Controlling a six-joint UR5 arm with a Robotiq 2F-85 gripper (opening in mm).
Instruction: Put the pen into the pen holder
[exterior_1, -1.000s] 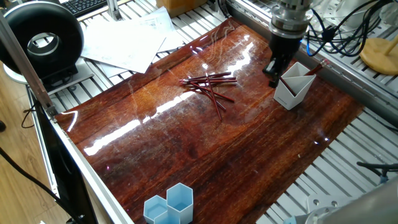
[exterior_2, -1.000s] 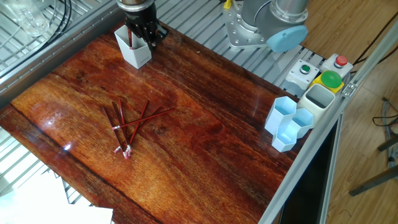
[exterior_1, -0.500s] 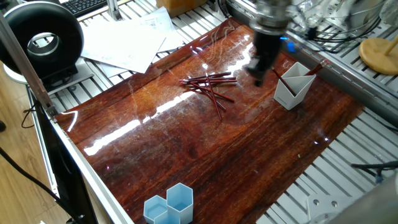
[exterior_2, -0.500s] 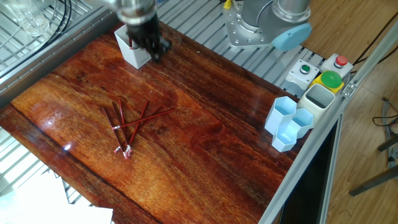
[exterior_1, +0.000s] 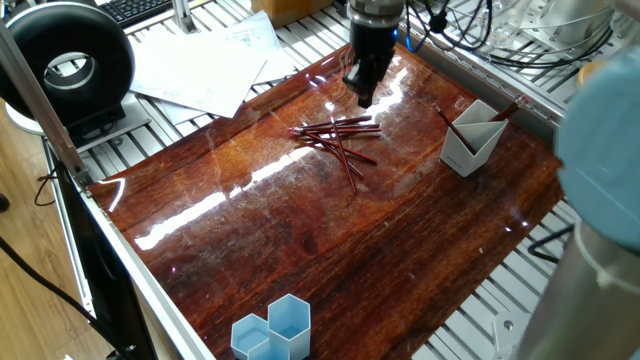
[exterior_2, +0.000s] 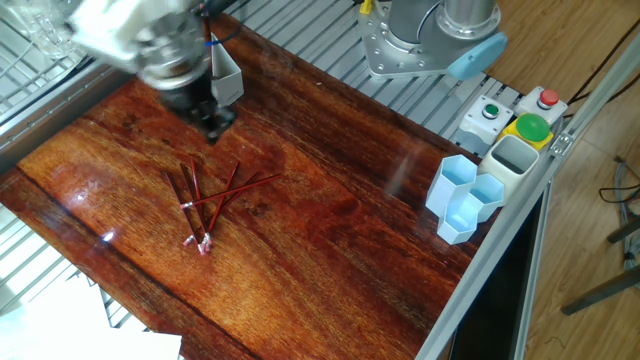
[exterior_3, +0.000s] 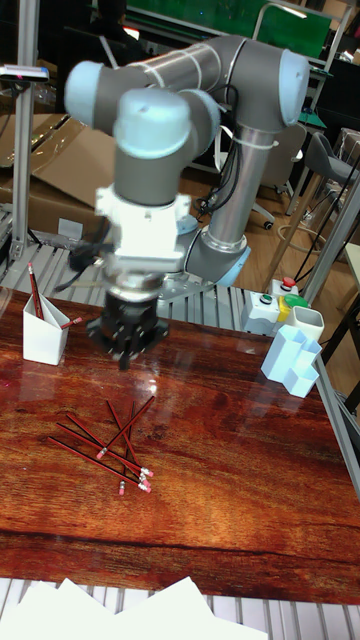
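Pens (exterior_1: 338, 139) — red, in a loose crossed pile — lie near the middle of the glossy wooden surface (exterior_1: 330, 240), with none in the tool. That surface carries everything. Above the pile the tool (exterior_1: 362, 88) hangs, blurred; it is closed. Pale blue hexagonal cups (exterior_2: 463, 199) sit at one edge. At the far edge, the white pen holder (exterior_1: 471, 141) stands upright — two pens lean inside it.

1. One white pen holder (exterior_3: 44, 338) with two red pens (exterior_3: 36, 291) standing inside.
2. About six red pens (exterior_3: 105, 445) scattered on the wooden table (exterior_1: 380, 260).
3. One cluster of light blue hexagonal cups (exterior_2: 462, 200).
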